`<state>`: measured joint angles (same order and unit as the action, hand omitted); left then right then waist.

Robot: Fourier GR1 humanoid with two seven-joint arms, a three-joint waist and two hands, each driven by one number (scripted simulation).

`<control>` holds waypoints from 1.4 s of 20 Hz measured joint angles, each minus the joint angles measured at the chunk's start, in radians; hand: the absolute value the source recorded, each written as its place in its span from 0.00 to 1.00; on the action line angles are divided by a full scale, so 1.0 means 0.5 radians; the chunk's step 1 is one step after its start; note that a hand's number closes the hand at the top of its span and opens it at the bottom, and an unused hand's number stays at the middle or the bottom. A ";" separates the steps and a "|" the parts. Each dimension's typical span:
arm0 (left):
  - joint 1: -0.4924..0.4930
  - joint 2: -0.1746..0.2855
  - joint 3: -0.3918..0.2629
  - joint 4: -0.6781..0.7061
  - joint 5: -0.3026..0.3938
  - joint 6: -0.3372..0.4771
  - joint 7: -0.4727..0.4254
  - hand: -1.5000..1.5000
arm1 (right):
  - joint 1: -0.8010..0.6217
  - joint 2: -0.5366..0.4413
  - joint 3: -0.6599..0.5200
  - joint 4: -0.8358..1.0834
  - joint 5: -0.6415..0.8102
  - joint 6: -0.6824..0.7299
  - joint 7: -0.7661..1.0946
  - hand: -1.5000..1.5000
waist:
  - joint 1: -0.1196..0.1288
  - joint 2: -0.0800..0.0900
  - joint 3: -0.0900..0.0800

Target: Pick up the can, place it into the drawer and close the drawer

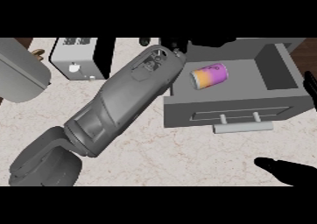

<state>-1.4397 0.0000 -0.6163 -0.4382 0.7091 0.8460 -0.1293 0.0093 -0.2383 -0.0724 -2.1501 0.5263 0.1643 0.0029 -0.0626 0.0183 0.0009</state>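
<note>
The can (209, 75), orange at one end shading to purple at the other, lies on its side inside the open drawer (277, 74), toward the left of the grey compartment and close to its left wall, with no hand touching it. The drawer sits in the right half of the frame, pulled out over the pale marbled bench (187, 153); its front panel faces the lower edge of the frame and carries a light bar handle (244, 127) on two short posts. The grey left forearm runs on a slant from the lower left corner up to the top centre, and its wrist ends just beside the upper left corner of the drawer. Only a few black parts of the left hand (177, 44) show beyond that wrist, at the top edge of the scene, and whether it is wide or closed cannot be told. The right hand (294, 171) shows in the lower right corner as a black shape, with straight dark fingers (314, 89) rising along the right edge beside the drawer; it is spread and holds nothing. In the upper left stands a white box-shaped appliance (74, 57), and left of it a large rounded grey object (19, 70).
</note>
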 measured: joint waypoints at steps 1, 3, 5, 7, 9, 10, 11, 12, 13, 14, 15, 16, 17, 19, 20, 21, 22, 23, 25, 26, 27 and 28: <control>0.004 0.000 0.002 -0.001 0.006 0.002 -0.007 0.00 | -0.003 -0.007 0.037 0.028 0.084 -0.021 -0.015 0.00 | 0.007 -0.001 0.000; 0.004 0.000 -0.006 -0.008 0.005 0.008 0.006 0.00 | -0.027 -0.012 0.110 0.098 0.258 -0.073 -0.022 0.00 | 0.035 -0.008 0.000; -0.027 0.000 -0.004 -0.019 0.003 0.017 0.046 0.00 | -0.062 -0.032 0.177 0.168 0.405 -0.093 -0.015 0.00 | 0.059 -0.015 -0.001; -0.020 0.004 0.000 -0.029 -0.009 0.005 0.063 0.00 | -0.086 -0.023 0.257 0.273 0.571 -0.148 -0.012 0.00 | 0.087 -0.020 -0.001; -0.012 0.014 0.014 -0.050 -0.023 0.002 0.080 0.00 | -0.094 -0.026 0.302 0.394 0.694 -0.197 -0.029 0.00 | 0.107 -0.026 -0.001; -0.003 0.024 0.017 -0.068 -0.030 -0.004 0.092 0.00 | -0.111 -0.017 0.329 0.460 0.768 -0.231 -0.023 0.00 | 0.118 -0.028 -0.001; -0.018 0.037 0.015 -0.084 -0.042 -0.002 0.126 0.00 | -0.138 -0.016 0.332 0.531 0.820 -0.265 -0.025 0.00 | 0.127 -0.030 -0.001; 0.002 0.033 0.013 -0.102 -0.056 0.006 0.129 0.00 | -0.186 -0.004 0.330 0.631 0.861 -0.311 -0.037 0.00 | 0.136 -0.031 -0.001; 0.009 0.048 0.015 -0.121 -0.068 0.004 0.152 0.00 | -0.233 0.010 0.325 0.715 0.890 -0.352 -0.047 0.00 | 0.142 -0.032 -0.001; 0.025 0.093 0.017 -0.147 -0.077 -0.026 0.171 0.00 | -0.247 0.027 0.321 0.790 0.913 -0.408 -0.068 0.00 | 0.148 -0.034 -0.001; 0.041 0.125 0.008 -0.199 -0.089 -0.026 0.208 0.00 | -0.267 0.044 0.311 0.864 0.931 -0.459 -0.081 0.00 | 0.159 -0.038 -0.001; 0.052 0.155 0.008 -0.237 -0.104 -0.023 0.240 0.00 | -0.283 0.070 0.319 0.920 0.960 -0.509 -0.087 0.00 | 0.161 -0.040 -0.001; 0.066 0.197 -0.002 -0.287 -0.118 -0.027 0.291 0.00 | -0.307 0.079 0.305 0.972 0.971 -0.534 -0.085 0.00 | 0.167 -0.043 -0.001; 0.115 0.259 -0.015 -0.386 -0.142 -0.034 0.344 0.00 | -0.378 0.107 0.284 1.144 1.007 -0.631 -0.117 0.00 | 0.181 -0.046 -0.002; 0.124 0.288 -0.021 -0.423 -0.157 -0.030 0.381 0.00 | -0.428 0.118 0.269 1.223 1.036 -0.680 -0.119 0.00 | 0.182 -0.050 -0.007; 0.159 0.314 -0.026 -0.478 -0.168 -0.025 0.399 0.00 | -0.474 0.118 0.246 1.303 1.039 -0.723 -0.148 0.00 | 0.190 -0.055 -0.013; 0.187 0.343 -0.032 -0.531 -0.184 -0.021 0.426 0.00 | -0.509 0.120 0.236 1.364 1.058 -0.758 -0.162 0.00 | 0.190 -0.059 -0.018; 0.203 0.382 -0.039 -0.580 -0.197 -0.021 0.460 0.00 | -0.541 0.124 0.224 1.429 1.081 -0.803 -0.174 0.00 | 0.194 -0.064 -0.024; 0.239 0.445 -0.051 -0.673 -0.218 -0.022 0.513 0.00 | -0.618 0.127 0.197 1.566 1.136 -0.893 -0.189 0.00 | 0.203 -0.072 -0.033; 0.272 0.474 -0.055 -0.728 -0.228 -0.018 0.525 0.00 | -0.652 0.126 0.183 1.628 1.154 -0.930 -0.200 0.00 | 0.208 -0.075 -0.036; 0.300 0.497 -0.068 -0.783 -0.237 -0.013 0.555 0.00 | -0.689 0.126 0.166 1.688 1.170 -0.959 -0.201 0.00 | 0.215 -0.078 -0.039; 0.313 0.525 -0.064 -0.810 -0.242 -0.018 0.578 0.00 | -0.730 0.130 0.159 1.745 1.198 -0.988 -0.197 0.00 | 0.211 -0.077 -0.040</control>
<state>-1.2830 0.2624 -0.6482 -0.8430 0.5879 0.8372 0.1599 -0.3556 -0.1733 0.0070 -1.2775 1.1251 -0.3297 -0.0956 0.0427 -0.0204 -0.0191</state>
